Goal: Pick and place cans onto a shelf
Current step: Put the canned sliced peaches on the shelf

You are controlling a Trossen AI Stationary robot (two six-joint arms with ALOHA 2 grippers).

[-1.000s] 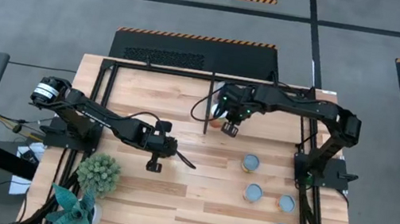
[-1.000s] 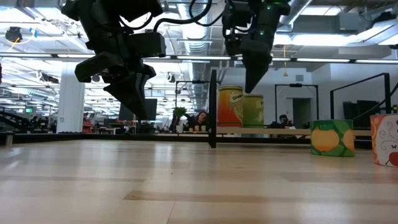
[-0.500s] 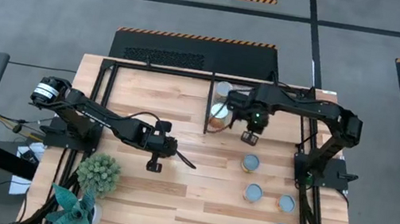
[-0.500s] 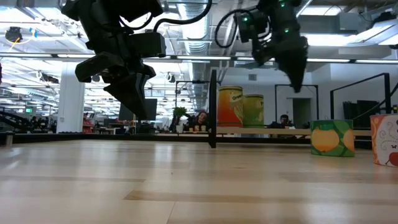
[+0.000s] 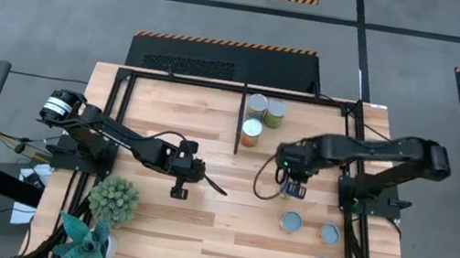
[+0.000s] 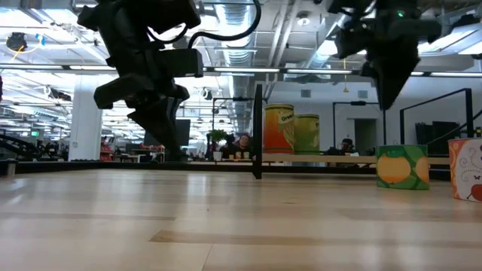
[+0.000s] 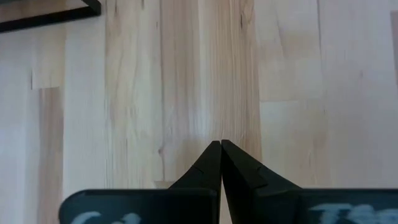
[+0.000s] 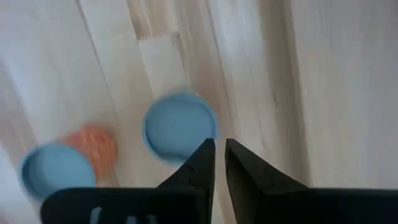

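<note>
1. Spanning the whole scene: the light wood worktop (image 5: 168,230), with the shelf (image 5: 187,80) as a black barred frame along its far edge and a divider bar (image 5: 240,117) down the middle.
2. Waiting over the middle of the worktop: the left arm (image 5: 118,134), its left pincer (image 7: 221,149) pressed fully closed on nothing, well apart from every can.
3. Bending over the right side of the worktop: the right arm (image 5: 365,150), with the right pincer (image 5: 292,191) pointing down and hanging clear of the wood.
4. Standing in the shelf's right bay, just beside the divider bar: three shelved cans (image 5: 257,105), close together.
5. Lying on the open worktop near the right edge: three loose cans (image 5: 290,222) in plain sight, plus a blue-topped can (image 8: 180,127) just ahead of the right pincer's fingertips in the right wrist view, probably hidden under that pincer from above.
6. Showing only a narrow gap in the right pincer, with nothing between the fingers; too narrow, by the look of it, to take a can.
7. Judging the step in hand: lining up for the next pick, with roughly half the task left.
8. Calling next for:
   - spreading the right pincer wide;
   - centring it over the blue top;
   - lowering until the fingers straddle the sides, then closing and lifting;
   - carrying to a free spot in the bay without knocking the three shelved cans.
</note>
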